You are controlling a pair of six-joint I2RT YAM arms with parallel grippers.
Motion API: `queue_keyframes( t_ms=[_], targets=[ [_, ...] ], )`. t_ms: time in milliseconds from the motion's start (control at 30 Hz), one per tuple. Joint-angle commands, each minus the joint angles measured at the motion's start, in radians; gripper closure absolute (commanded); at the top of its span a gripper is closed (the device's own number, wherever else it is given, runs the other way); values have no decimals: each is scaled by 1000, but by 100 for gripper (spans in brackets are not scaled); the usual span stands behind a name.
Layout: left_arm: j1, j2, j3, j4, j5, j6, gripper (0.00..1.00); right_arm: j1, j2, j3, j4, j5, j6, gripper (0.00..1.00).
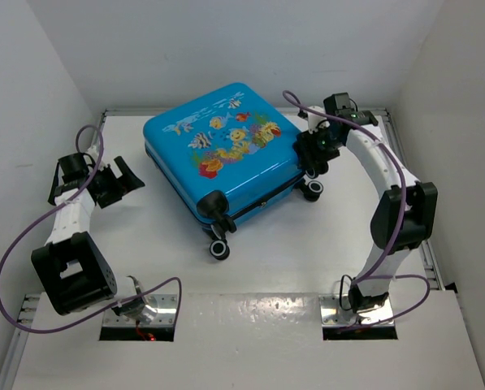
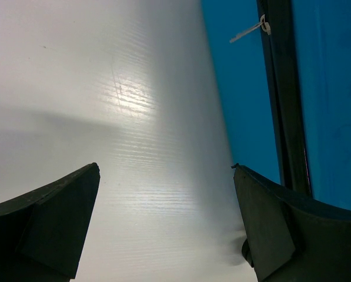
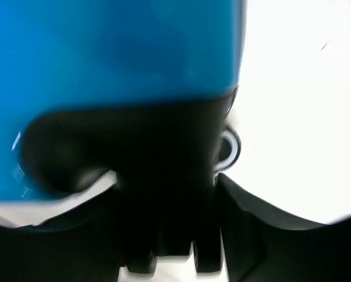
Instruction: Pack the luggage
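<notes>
The luggage (image 1: pixel 222 154) lies flat and shut on the white counter (image 1: pixel 291 260), a little past the middle, with its fish-printed shell up and its wheels (image 1: pixel 219 249) toward 5 o'clock. The left pincer (image 1: pixel 122 180) stands wide at the luggage's 9 o'clock, near its side but apart from it. The right pincer (image 1: pixel 315 153) sits at the 3 o'clock corner, about half spread around a black wheel mount (image 3: pixel 140 158). The blurred wrist view does not tell whether it grips.

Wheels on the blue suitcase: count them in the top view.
4 wheels: two at the luggage's near corner, two at its right corner by the right gripper, one partly hidden.
</notes>
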Motion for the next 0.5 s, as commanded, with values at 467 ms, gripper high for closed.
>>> queue_keyframes(
  t_ms=[467],
  targets=[
    [8, -38, -20, 36, 10, -14, 0, -154, -198, -26, 189, -50, 80, 13]
  ],
)
